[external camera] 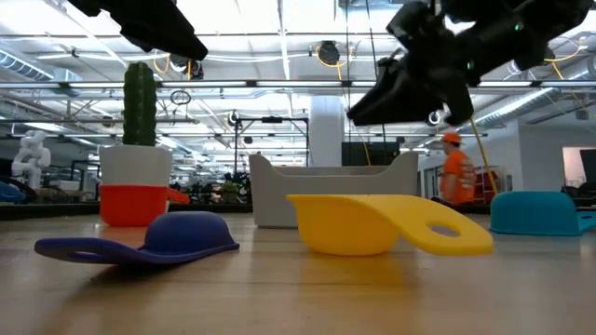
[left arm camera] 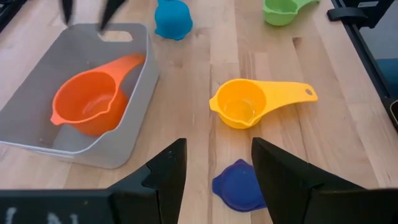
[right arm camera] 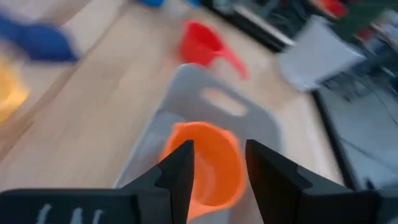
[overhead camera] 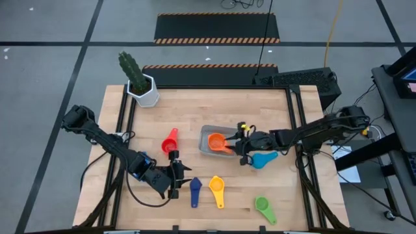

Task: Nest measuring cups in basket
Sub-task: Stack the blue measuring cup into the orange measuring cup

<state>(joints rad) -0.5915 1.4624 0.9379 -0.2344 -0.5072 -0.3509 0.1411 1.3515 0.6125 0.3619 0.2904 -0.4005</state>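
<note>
The grey basket (overhead camera: 207,148) sits mid-table and holds an orange cup (overhead camera: 216,141), tilted, its handle (left arm camera: 127,63) toward the slotted end wall. My right gripper (overhead camera: 239,140) hovers open just above that cup (right arm camera: 205,165), touching nothing. My left gripper (overhead camera: 182,179) is open near the front edge, over the navy cup (left arm camera: 239,186), which lies bowl down. On the wood lie the red cup (overhead camera: 170,140), the yellow cup (overhead camera: 216,190) and the green cup (overhead camera: 263,208). The light blue cup (overhead camera: 263,159) lies bowl down.
A white hexagonal pot with a cactus (overhead camera: 144,88) stands at the far left corner. Dark rails (overhead camera: 296,130) run along the table's sides. Bare wood lies between the basket and the far edge. A person in orange (external camera: 456,177) stands in the room behind.
</note>
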